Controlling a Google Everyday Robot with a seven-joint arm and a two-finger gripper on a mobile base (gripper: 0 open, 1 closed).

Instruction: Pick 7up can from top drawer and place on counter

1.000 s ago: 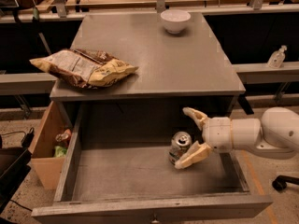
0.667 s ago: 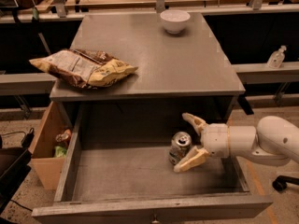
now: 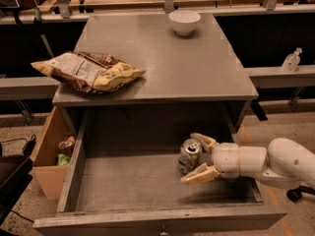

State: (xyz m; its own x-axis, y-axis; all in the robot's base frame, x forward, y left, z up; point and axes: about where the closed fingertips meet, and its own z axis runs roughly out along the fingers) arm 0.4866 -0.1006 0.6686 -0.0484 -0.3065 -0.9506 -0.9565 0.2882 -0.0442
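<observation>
The 7up can (image 3: 189, 156), silvery with a pull-tab top, stands upright on the flat grey bottom of the open top drawer (image 3: 133, 186), right of its middle. My gripper (image 3: 201, 157) reaches in from the right on a white arm. Its two tan fingers are open, one behind the can and one in front, straddling it and starting to close on it. The counter (image 3: 167, 58) is the grey tabletop above the drawer.
A crumpled chip bag (image 3: 88, 71) lies at the counter's left front. A white bowl (image 3: 184, 22) stands at its back edge. A tan cardboard box (image 3: 49, 154) with small items sits on the floor left of the drawer. Wooden benches run behind.
My gripper has moved down, so its open fingers now sit around the can. The can has not moved.
</observation>
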